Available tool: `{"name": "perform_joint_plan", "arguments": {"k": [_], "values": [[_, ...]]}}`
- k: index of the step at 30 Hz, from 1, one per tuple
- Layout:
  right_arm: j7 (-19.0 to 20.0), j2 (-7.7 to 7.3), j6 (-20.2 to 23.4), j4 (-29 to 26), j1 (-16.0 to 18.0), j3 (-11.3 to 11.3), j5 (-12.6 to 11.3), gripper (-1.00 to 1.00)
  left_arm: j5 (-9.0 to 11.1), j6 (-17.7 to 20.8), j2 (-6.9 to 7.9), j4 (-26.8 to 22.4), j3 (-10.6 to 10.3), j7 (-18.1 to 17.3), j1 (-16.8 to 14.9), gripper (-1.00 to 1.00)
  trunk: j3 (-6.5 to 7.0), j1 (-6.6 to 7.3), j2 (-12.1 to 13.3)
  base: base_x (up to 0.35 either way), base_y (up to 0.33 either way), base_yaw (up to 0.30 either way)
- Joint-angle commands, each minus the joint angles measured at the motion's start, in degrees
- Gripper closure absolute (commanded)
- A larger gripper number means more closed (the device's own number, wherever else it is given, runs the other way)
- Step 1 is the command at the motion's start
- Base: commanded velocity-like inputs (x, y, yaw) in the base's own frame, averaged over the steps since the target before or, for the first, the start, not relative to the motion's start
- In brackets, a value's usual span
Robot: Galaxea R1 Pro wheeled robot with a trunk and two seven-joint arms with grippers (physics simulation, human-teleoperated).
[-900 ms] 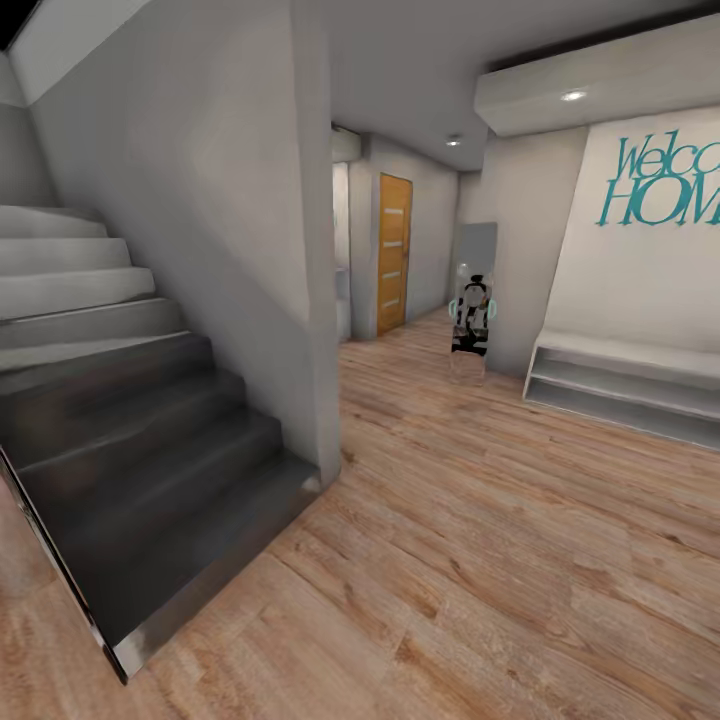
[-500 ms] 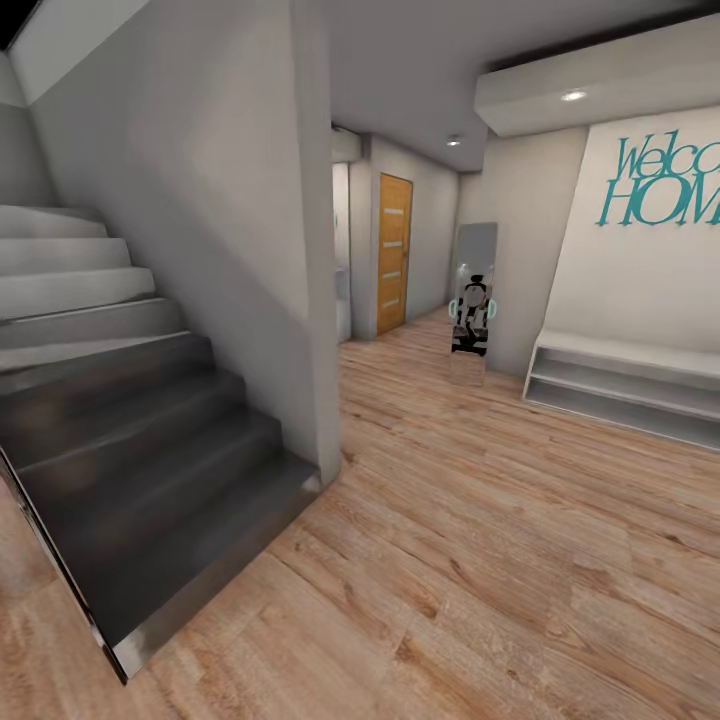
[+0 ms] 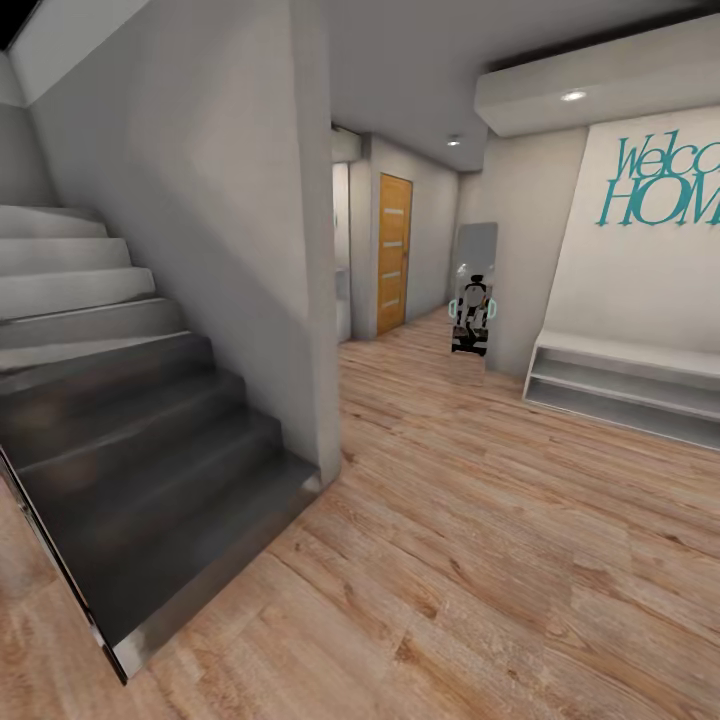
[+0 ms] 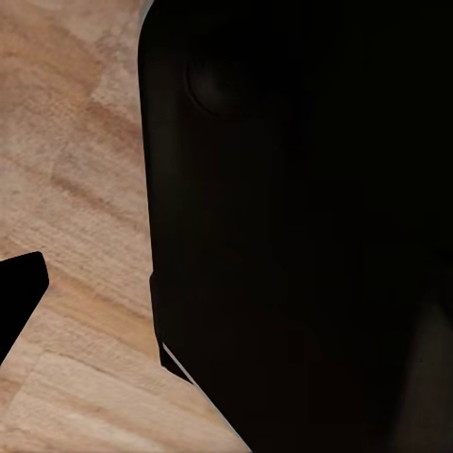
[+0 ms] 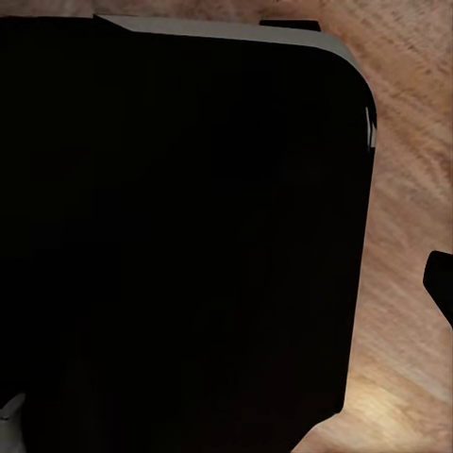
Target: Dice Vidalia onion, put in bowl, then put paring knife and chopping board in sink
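**Hallway, kitchen not yet reached**

Across the near ground runs a wood floor (image 3: 480, 560). At left a grey staircase (image 3: 130, 430) climbs against a tall wall (image 3: 210, 230). At far right a white wall carries teal lettering (image 3: 665, 180), cut off at the frame edge, above a low white shelf (image 3: 620, 385). Far down the hall stands an orange door (image 3: 393, 253), and right of it a tall mirror (image 3: 474, 290) showing a small reflected robot.

Sink, onion, board, knife and bowl are somewhere beyond this hall. By judgement the onion will be round, firm and slippery-skinned, best held across its widest part; the knife is slim and stiff, to be taken by its handle.

Both wrist views show dark bodywork over floor; whether either gripper's fingers are apart or together I cannot tell.
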State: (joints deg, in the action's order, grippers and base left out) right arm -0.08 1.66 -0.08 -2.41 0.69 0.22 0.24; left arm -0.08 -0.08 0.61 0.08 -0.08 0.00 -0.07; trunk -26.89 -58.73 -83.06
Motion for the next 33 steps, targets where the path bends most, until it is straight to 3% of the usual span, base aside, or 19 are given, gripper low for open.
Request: {"name": "perform_joint_plan", "arguments": {"k": [1,6,17,24,33], "values": [[0.0,0.01,0.0,0.0,0.0,0.0,0.0,-1.00,0.0,0.0,0.00,0.0,0.0,0.0,0.0,-1.00,-0.04,0.00,0.0,0.000,0.000,0.000],[0.0,-0.19,-1.3,-0.5,0.0,-0.1,0.0,-1.00,0.0,0.0,0.01,0.0,0.0,0.0,0.0,-1.00,-0.04,0.00,0.0,0.000,0.000,0.000],[0.0,-0.04,-9.6,-0.6,0.0,-0.1,0.0,-1.00,0.1,0.0,-0.16,0.0,0.0,0.0,0.0,-1.00,-0.04,0.00,0.0,0.000,0.000,0.000],[0.0,0.05,-10.9,-0.6,0.0,-0.1,0.0,-1.00,0.3,-0.8,-0.56,-0.4,0.1,0.0,0.0,-1.00,-0.04,0.00,0.0,0.000,0.000,0.000],[0.0,0.00,-13.2,-3.0,0.0,-0.2,-0.1,-1.00,0.3,-6.5,0.65,-7.8,0.2,0.1,0.0,-1.00,-0.04,0.00,0.0,0.000,0.000,0.000]]}}
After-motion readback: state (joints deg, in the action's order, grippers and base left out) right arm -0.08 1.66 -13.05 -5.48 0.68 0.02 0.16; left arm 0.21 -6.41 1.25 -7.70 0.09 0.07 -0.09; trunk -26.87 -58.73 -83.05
